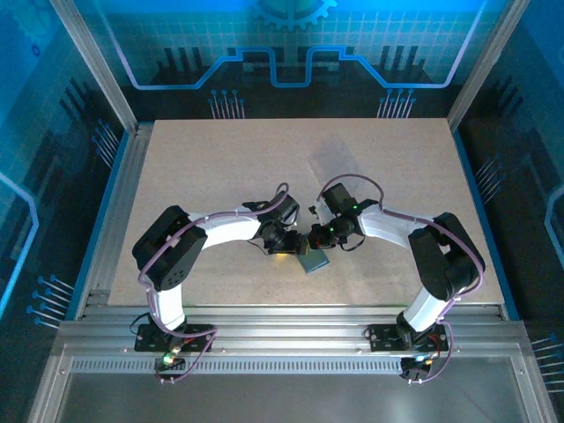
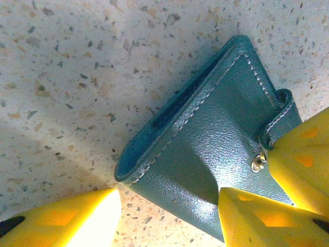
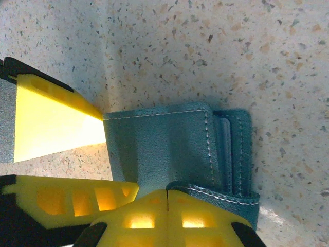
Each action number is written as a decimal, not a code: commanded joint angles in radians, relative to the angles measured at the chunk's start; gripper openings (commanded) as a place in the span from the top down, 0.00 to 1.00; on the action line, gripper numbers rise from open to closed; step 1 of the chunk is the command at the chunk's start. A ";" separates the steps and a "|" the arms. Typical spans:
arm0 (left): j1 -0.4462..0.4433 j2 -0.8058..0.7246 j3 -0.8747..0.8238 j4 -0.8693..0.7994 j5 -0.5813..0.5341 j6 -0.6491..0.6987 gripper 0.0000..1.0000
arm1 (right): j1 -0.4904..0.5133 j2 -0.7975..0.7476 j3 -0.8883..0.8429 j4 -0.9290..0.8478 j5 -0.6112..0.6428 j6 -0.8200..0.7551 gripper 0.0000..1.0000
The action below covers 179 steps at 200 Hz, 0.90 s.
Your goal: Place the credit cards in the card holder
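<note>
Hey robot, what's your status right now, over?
Right gripper shut on the card holder's strap. Left gripper open, straddling the holder's corner. Holder folded. Nothing blocking.

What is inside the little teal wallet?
Along the open edge of the wallet a dark gap shows, and thin pale layers sit between its covers. The covers hide the pockets, so any cards in there cannot be seen.

Grained, stitched leather card holder [image 2: 205, 144]
</note>
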 commanded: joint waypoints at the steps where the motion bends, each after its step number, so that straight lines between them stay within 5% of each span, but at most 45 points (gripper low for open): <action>1: -0.016 0.083 -0.019 0.062 0.073 0.008 0.44 | 0.016 0.022 0.016 -0.031 -0.034 -0.022 1.00; 179: -0.011 0.088 -0.018 0.062 0.077 0.008 0.44 | 0.045 0.057 -0.003 -0.062 -0.037 -0.024 1.00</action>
